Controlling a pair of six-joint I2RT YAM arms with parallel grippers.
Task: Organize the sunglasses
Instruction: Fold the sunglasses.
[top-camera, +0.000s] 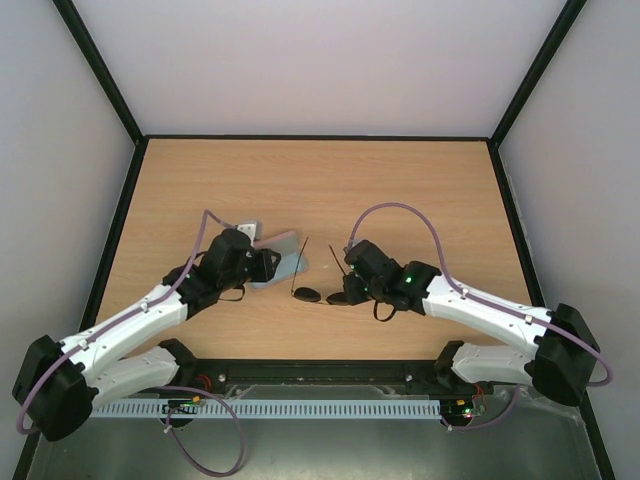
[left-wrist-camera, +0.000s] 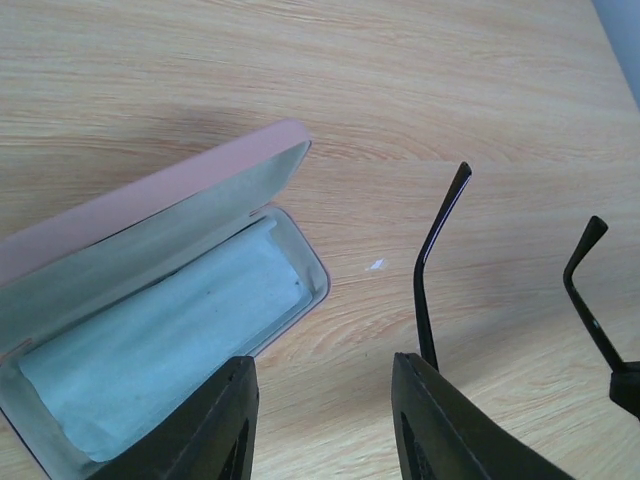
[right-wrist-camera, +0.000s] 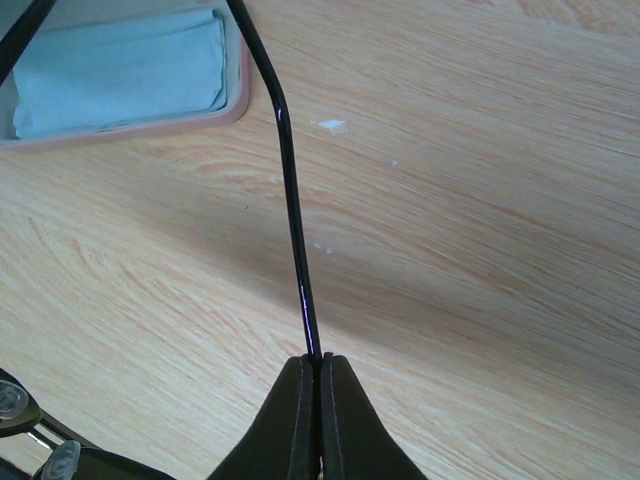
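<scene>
The black sunglasses (top-camera: 308, 293) are held up above the wooden table with both thin temple arms unfolded and pointing away. My right gripper (right-wrist-camera: 318, 365) is shut on one temple arm (right-wrist-camera: 290, 200), which runs up from between the fingertips. My left gripper (left-wrist-camera: 325, 410) is open with only bare table between its fingers. It hovers between the open pink case (left-wrist-camera: 150, 195) on its left and the other temple arm (left-wrist-camera: 430, 250) on its right. A folded light blue cloth (left-wrist-camera: 160, 330) lies inside the case. In the top view the left gripper (top-camera: 272, 265) sits at the case (top-camera: 285, 250).
A small white fleck (left-wrist-camera: 376, 265) lies on the wood between the case and the sunglasses. Black frame rails (top-camera: 120, 210) border the table on both sides and at the back. The nose pads (right-wrist-camera: 15, 400) show at the lower left of the right wrist view.
</scene>
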